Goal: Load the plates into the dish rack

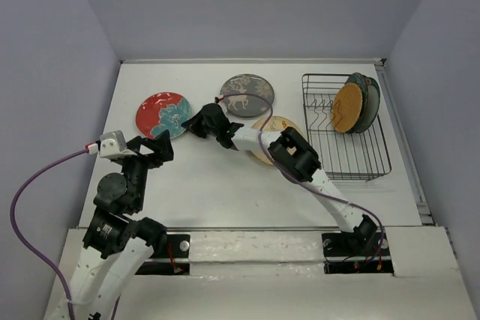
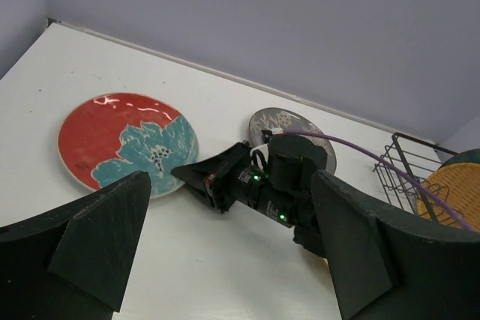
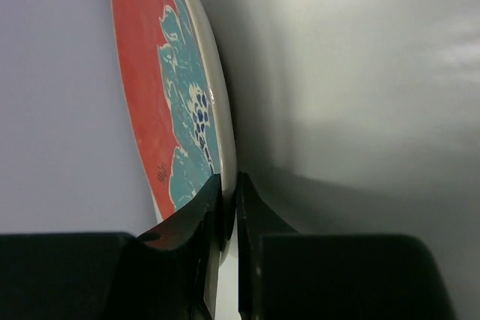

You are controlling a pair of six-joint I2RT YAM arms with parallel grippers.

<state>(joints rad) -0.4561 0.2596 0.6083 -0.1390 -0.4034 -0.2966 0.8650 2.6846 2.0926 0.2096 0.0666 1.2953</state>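
Observation:
The red plate with a teal flower (image 1: 161,114) lies on the table at the back left. My right gripper (image 1: 196,121) reaches left to its right edge. In the right wrist view the gripper (image 3: 229,192) is shut on the rim of the red plate (image 3: 161,88). My left gripper (image 1: 154,148) is open and empty, in front of the red plate; its wrist view (image 2: 232,260) shows the red plate (image 2: 112,136) and the right gripper (image 2: 195,174). The black wire dish rack (image 1: 352,155) holds the orange woven plate (image 1: 347,108) and a dark teal plate (image 1: 371,103) upright.
The grey deer plate (image 1: 247,95) lies at the back centre, also in the left wrist view (image 2: 289,121). The cream floral plate (image 1: 274,129) lies partly under my right arm. The rack's near half has bare prongs (image 1: 322,106). Walls close in the table on three sides.

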